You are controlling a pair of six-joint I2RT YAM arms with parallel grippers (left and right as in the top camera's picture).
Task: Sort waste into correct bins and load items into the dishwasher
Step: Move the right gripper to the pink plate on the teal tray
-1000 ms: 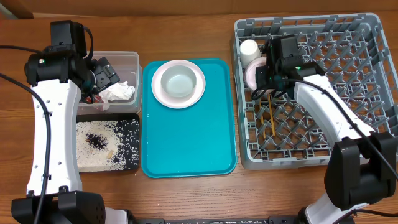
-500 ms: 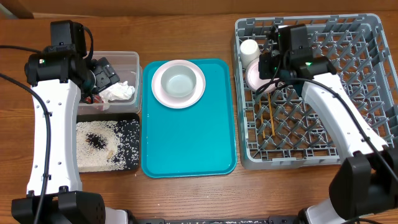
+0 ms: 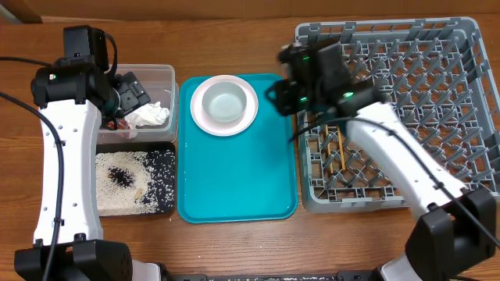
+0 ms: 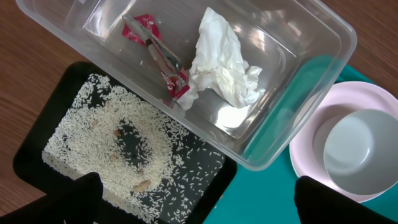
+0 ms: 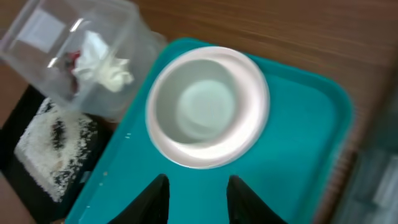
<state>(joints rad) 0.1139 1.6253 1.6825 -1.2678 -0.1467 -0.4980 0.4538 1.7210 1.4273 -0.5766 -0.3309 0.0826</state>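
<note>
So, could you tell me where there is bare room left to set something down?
The teal tray is bare from the plate down to its near rim. The rack looks free right of the chopsticks. Crowded: the clear tub, the rice-covered black tray, and the rack's left corner under the right arm.

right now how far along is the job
Done: crumpled white napkin and red wrapper in the clear plastic tub, rice in the black tray, wooden chopsticks in the grey rack. In hand: nothing; open right gripper hovers near the pale pink plate. Left: that plate, its white bowl.
</note>
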